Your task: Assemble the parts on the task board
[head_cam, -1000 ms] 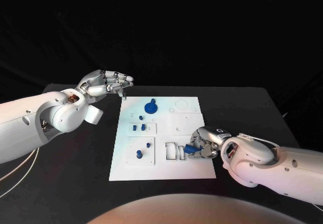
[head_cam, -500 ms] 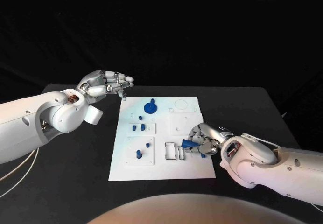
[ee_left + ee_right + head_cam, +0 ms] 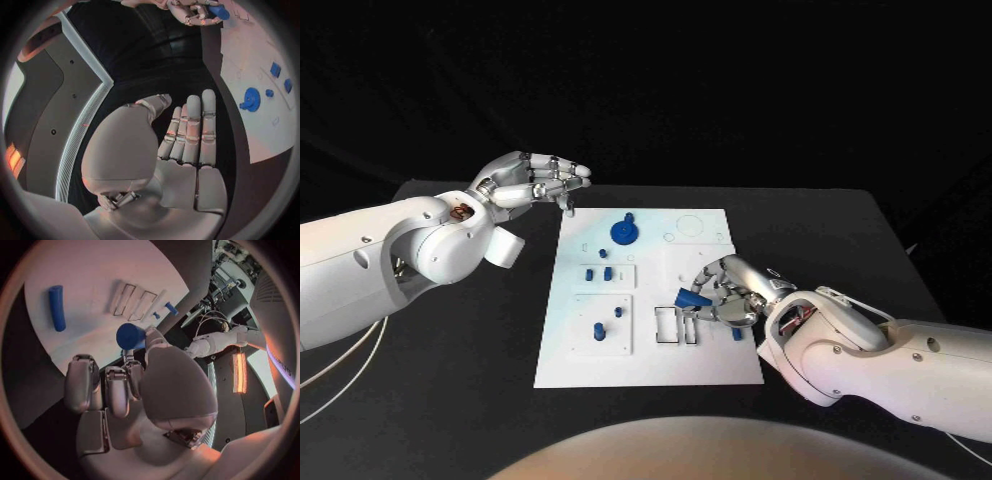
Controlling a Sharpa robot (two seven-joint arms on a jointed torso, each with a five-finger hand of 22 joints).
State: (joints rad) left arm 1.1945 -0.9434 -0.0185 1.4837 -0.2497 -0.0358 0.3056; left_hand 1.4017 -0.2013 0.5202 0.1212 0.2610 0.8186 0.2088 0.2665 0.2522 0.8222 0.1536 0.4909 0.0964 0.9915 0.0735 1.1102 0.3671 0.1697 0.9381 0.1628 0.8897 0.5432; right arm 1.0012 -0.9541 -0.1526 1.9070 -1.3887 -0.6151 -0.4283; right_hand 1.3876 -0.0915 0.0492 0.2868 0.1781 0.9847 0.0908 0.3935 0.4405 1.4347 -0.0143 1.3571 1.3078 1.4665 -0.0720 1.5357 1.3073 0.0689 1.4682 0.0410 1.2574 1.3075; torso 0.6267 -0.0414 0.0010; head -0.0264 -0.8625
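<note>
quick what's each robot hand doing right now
Left robot hand: open, holding nothing.
Right robot hand: holding a blue part.

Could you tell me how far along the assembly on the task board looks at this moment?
Partly done, it seems. Several small blue parts and a round blue part already sit on the task board. The right hand holds a blue piece above the two rectangular slots, which look unfilled. A loose blue peg lies beside them. The left hand waits off the board, holding nothing.
</note>
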